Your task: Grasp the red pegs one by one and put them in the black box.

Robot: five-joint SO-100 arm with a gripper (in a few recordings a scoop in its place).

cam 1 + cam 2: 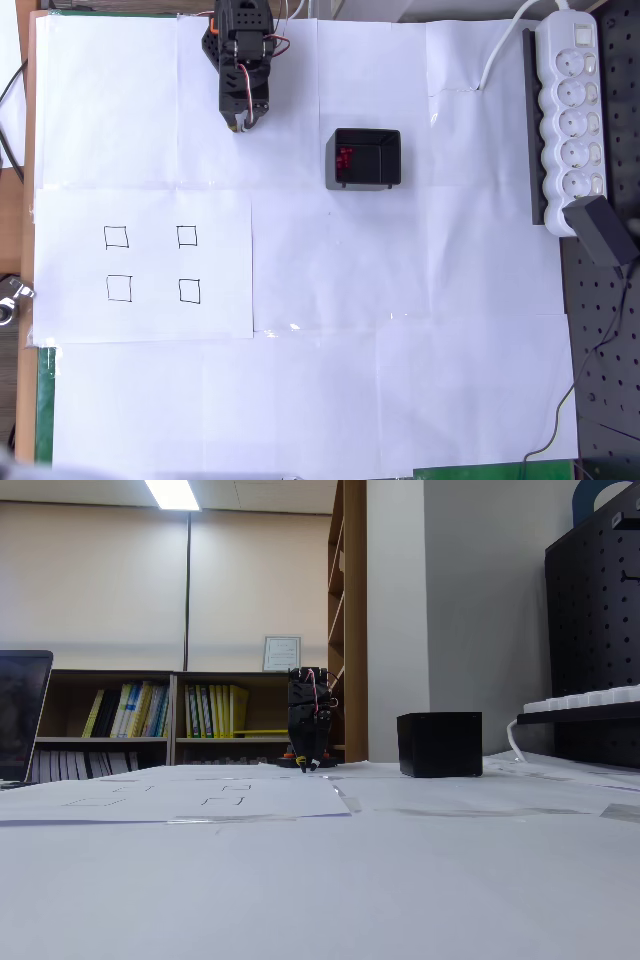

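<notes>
Pegs point(345, 158): red cluster, uncountable, in 1 box point(363, 182).

Table point(400, 380) covered in taped white paper sheets. Black box point(364, 159) sits toward the far edge, about mid-width, red pegs point(345, 157) inside. Sheet with four printed squares point(150, 262) near the left edge. White power strip point(572, 110) along the right edge, black adapter point(604, 230) at its near end.

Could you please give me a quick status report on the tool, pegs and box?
Tool parked left of black box, holding nothing. Red pegs inside box. Four printed squares bare. Nothing in the way.
</notes>
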